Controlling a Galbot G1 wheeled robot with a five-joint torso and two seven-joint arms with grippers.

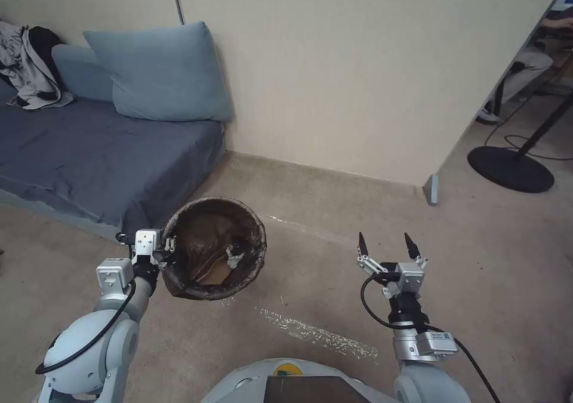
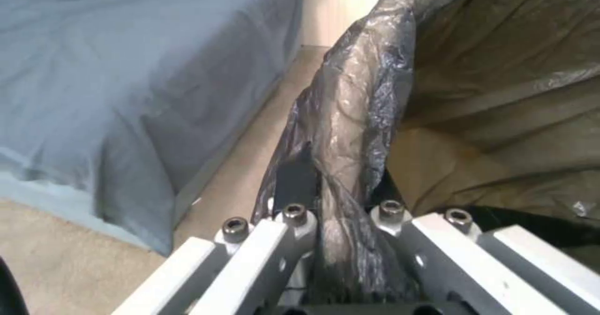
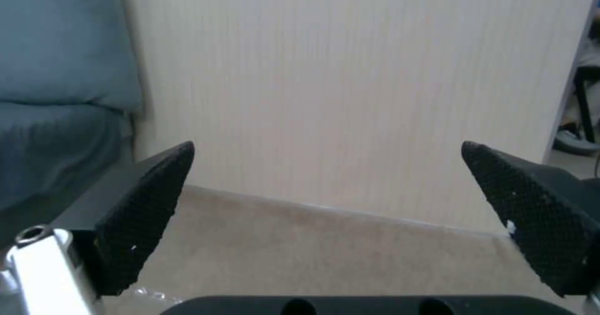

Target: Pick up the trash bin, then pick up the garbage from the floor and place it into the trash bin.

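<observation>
L tool (image 1: 168, 252) is clamped on the rim of the trash bin (image 1: 215, 248) at the bin's 9 o'clock side, w/ the dark bag folded over the rim pinched between the fingers; left wrist view shows the crinkled bag (image 2: 350, 118) running straight down into the closed tool (image 2: 341, 240), one black finger (image 2: 294, 181) pressed vs the outside of the liner. Bin sits at approx 10 o'clock from the robot's base in the head view, tilted so its mouth faces up toward the camera, just beside the corner of the blue sofa (image 1: 89, 152); can't tell if its bottom touches the carpet (image 1: 334, 212) or hangs clear. Inside the bin: brown liner folds and a small white scrap (image 1: 234, 256) low on the 3 o'clock side of the interior. R tool (image 1: 386, 245) is at approx 1 o'clock from the base, well apart from the bin, held over bare carpet, fingers spread wide and holding nothing; right wrist view shows both black textured pads (image 3: 147, 212) far apart w/ beige wall (image 3: 350, 94) and carpet between them. A streak of clear shiny film (image 1: 316, 331) lies on the carpet at 12 o'clock, between the two arms, near the base. Blue cushion (image 1: 161, 74) leans vs the wall on the sofa at 11 o'clock.
</observation>
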